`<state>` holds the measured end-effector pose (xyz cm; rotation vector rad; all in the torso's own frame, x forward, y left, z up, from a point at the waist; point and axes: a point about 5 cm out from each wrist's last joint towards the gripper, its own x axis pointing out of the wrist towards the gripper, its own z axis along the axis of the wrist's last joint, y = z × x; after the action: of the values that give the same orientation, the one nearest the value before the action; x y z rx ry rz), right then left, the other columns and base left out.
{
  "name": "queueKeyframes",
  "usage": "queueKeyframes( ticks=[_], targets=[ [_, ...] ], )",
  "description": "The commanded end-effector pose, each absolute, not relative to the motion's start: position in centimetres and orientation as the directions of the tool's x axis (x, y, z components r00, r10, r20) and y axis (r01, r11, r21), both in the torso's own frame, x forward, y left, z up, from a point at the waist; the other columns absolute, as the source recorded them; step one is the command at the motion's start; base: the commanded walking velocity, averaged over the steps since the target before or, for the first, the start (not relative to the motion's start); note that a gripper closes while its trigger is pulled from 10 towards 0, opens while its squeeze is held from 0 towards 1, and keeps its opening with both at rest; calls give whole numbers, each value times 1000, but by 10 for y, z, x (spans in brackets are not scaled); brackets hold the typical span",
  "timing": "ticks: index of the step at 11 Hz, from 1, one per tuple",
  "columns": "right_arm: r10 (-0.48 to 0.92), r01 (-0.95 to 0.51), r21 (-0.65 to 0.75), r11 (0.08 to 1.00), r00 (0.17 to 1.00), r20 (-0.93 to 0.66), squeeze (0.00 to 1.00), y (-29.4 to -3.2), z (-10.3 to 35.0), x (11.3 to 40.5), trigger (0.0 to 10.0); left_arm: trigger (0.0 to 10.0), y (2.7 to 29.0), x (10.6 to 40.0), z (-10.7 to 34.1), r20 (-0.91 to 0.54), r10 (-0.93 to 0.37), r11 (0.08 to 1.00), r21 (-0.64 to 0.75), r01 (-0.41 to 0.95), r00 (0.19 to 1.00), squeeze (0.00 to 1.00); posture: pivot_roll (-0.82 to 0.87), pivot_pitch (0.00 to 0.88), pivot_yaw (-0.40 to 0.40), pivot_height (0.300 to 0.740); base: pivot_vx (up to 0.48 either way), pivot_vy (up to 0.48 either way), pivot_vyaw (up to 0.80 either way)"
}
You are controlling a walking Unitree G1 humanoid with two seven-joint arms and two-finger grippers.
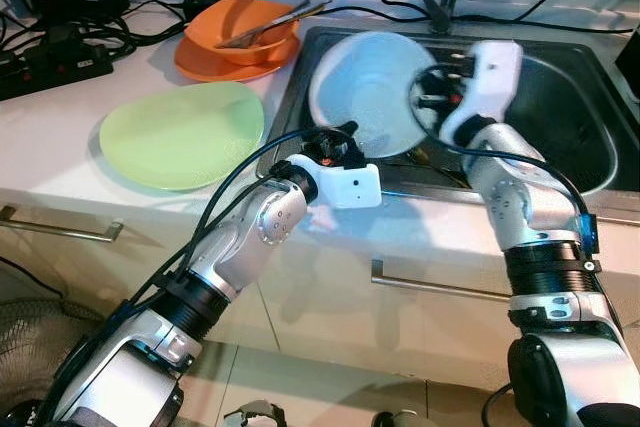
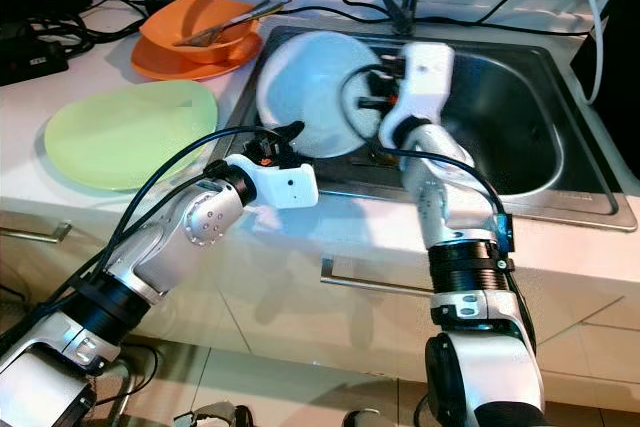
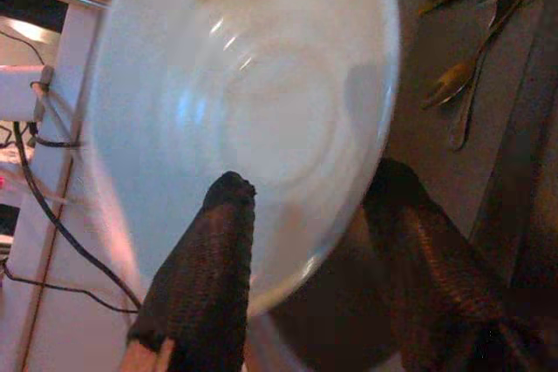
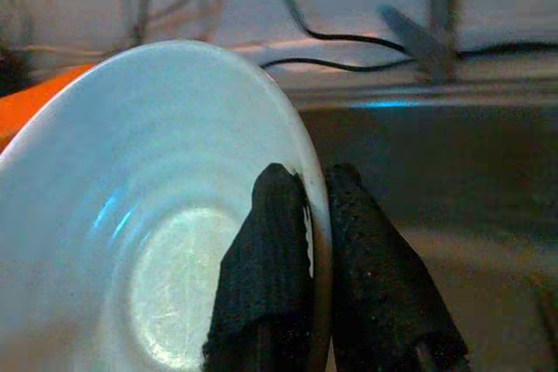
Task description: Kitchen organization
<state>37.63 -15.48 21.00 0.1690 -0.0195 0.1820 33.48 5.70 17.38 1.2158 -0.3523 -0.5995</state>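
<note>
A pale blue plate (image 1: 370,92) is held tilted on edge over the left side of the steel sink (image 1: 560,117). My right gripper (image 4: 316,185) is shut on the plate's (image 4: 131,215) right rim, one finger on each face. My left gripper (image 1: 335,137) is at the plate's near lower rim, just above the sink's front edge. Its fingers (image 3: 209,259) stand apart and straddle the rim of the plate (image 3: 244,111), one across the face and one behind it, so it is open.
A green plate (image 1: 185,132) lies on the white counter left of the sink. Behind it, an orange bowl (image 1: 240,32) with utensils sits on an orange plate. Cutlery (image 3: 462,84) lies in the sink bottom. A power strip (image 1: 50,62) and cables run along the back.
</note>
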Motion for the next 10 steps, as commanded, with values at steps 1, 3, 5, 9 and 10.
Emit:
queueKeyframes(
  ticks=[1,3,5,9,10],
  targets=[
    [108,-118,195,974,992,63,0,-164,219,380,0,10000,60,336,179,-34,-592,238,947,215,805,0,43,66,29,740,0,0,0],
    [-30,15,232,973,998,60,0,-184,216,383,0,10000,58,336,178,-30,-596,248,944,220,802,0,45,66,28,740,0,0,0],
    [-136,126,210,970,990,31,0,-200,205,383,2314,10000,57,334,178,-19,-597,282,931,232,802,0,46,67,27,740,0,0,0],
    [-184,186,76,980,982,-34,0,-210,171,380,10000,10000,61,337,194,130,-515,589,771,240,847,0,49,68,27,740,0,0,0],
    [-185,186,43,982,982,-42,0,-210,161,378,10000,10000,64,339,198,178,-473,705,665,249,863,0,48,70,27,740,0,0,0]
  ],
)
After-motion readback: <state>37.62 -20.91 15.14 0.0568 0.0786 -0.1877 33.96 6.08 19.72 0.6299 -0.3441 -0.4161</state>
